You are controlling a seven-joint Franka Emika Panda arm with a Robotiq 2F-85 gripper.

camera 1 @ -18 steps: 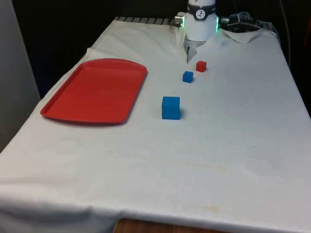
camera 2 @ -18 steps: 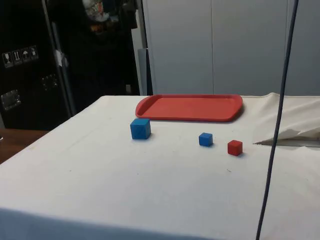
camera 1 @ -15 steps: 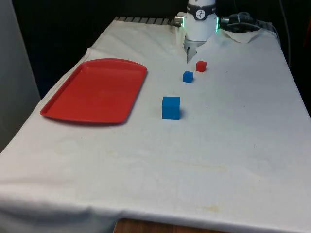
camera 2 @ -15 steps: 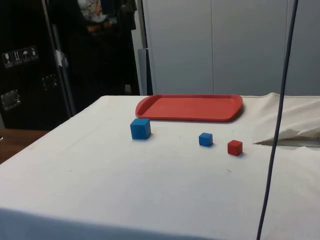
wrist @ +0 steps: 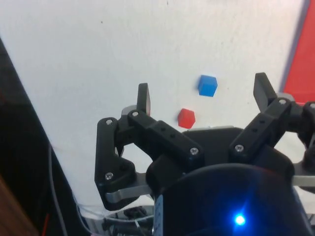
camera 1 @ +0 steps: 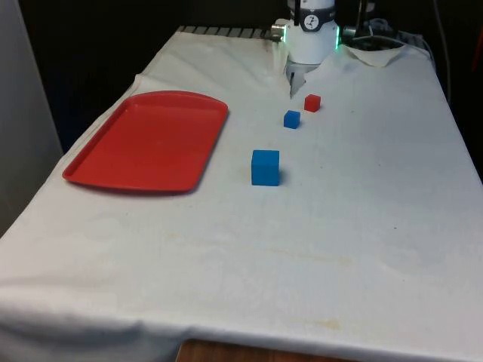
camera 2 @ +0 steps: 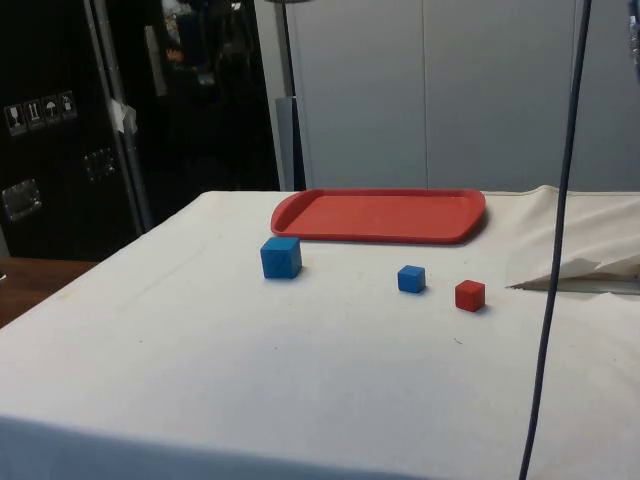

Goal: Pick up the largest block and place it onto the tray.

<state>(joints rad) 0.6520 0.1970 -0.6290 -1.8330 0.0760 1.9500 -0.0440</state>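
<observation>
Three blocks on white-clothed tabletop (camera 1: 362,226): large blue block (camera 1: 265,167), small blue block (camera 1: 292,119), small red block (camera 1: 312,102). Red tray (camera 1: 147,139) at front view's left, flat on cloth, nothing on it. Large blue block resting on cloth, untouched, near tray's long edge but apart from it, toward front view's right of tray. Small blue block farther back toward robot, well apart from large one; small red block just beyond it, slightly to front view's right, near but not touching. Side view: large blue block (camera 2: 281,257) nearest tray (camera 2: 380,214), then small blue block (camera 2: 411,279), then small red block (camera 2: 469,295), all three roughly in a line, all separate. Dark cable (camera 2: 555,250) hanging down in side view foreground. End effector (wrist: 203,94) raised high above tabletop, fingers (wrist: 143,98) spread wide, holding nothing. Wrist view: small blue block (wrist: 207,85) and small red block (wrist: 186,118) seen far below between fingers, tray edge (wrist: 301,59) at frame side.
</observation>
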